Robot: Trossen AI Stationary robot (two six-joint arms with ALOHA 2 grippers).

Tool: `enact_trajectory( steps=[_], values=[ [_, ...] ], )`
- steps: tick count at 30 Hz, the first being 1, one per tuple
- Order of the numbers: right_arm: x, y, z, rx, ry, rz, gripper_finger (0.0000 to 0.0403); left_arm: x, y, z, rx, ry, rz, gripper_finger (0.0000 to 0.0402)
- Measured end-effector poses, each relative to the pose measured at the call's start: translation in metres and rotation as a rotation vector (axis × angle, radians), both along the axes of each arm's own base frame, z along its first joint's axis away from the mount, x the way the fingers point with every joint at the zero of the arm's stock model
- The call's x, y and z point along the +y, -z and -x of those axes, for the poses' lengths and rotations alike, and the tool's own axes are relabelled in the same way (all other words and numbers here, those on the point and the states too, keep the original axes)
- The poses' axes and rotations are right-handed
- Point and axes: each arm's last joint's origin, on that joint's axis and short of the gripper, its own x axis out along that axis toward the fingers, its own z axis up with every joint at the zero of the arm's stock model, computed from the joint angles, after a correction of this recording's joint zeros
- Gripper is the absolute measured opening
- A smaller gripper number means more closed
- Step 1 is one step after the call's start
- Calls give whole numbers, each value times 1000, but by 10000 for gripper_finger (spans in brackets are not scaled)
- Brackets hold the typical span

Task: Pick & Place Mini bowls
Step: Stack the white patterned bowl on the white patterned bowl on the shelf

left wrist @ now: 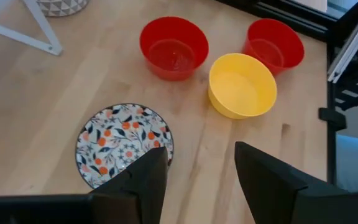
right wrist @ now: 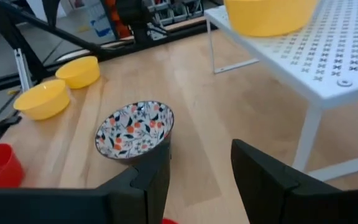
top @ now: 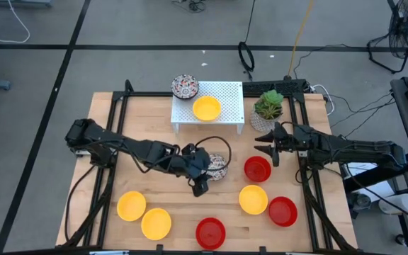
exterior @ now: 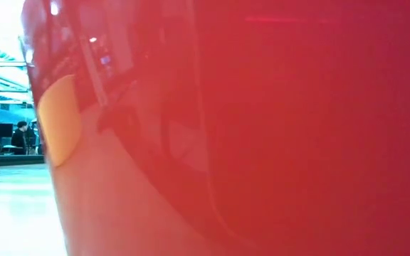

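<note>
Nine small bowls show from above on the pale wooden table [top: 161, 177], where a white perforated metal rack [top: 225, 99] carries a glossy yellow bowl [top: 206, 108] and a patterned one [top: 185, 86] at its corner. Lower down sit three yellow and three red bowls. The left gripper [left wrist: 194, 180] hovers with fingers part open and empty just beside the white bowl with red-and-dark floral pattern [left wrist: 124, 143]; closing off-centre could tip or skid it. The right gripper [right wrist: 197, 180], also part open and empty, waits above a red bowl [top: 257, 169].
</note>
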Motion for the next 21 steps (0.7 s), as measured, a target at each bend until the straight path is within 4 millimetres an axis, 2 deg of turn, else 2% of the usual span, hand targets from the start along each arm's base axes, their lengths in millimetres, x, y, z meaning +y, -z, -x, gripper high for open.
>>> enact_trajectory(
  steps=[9, 16, 21],
  values=[
    [1, -3, -1, -30, -34, 1, 155, -8, 4, -1, 12, -15, 65, 191],
    [8, -3, -2, -32, -119, -4, 155, -24, 33, -10, 103, 54, 21, 191],
    [12, -3, -2, -32, -152, 8, 155, -25, 51, -18, 158, 69, -17, 191]
  ],
)
